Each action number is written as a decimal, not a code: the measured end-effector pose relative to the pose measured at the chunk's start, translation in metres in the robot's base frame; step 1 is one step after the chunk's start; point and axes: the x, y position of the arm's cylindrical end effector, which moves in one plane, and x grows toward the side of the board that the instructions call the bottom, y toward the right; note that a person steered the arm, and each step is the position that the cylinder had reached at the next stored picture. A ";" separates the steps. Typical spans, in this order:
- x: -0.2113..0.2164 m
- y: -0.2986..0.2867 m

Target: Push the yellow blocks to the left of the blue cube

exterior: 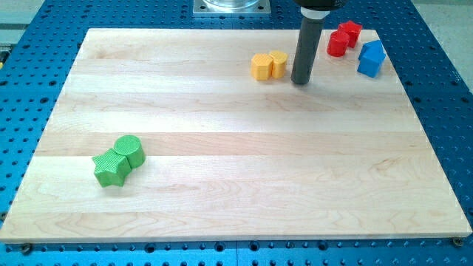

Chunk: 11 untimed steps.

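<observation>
Two yellow blocks touch each other near the view's top, right of centre: a yellow hexagonal block [261,66] on the left and a smaller yellow block [278,63] on the right. A blue block [371,58] stands near the top right corner of the board. My tip [299,80] rests on the board just right of the yellow pair, a small gap away, and well left of the blue block.
Two red blocks [343,38] sit touching at the top right, just left of and above the blue block. A green star block [110,168] and a green cylinder [130,151] touch at the lower left. The wooden board [236,185] lies on a blue perforated table.
</observation>
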 end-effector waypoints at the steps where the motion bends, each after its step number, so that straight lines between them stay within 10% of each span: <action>1: 0.003 -0.062; 3: 0.003 -0.147; 11: -0.031 0.024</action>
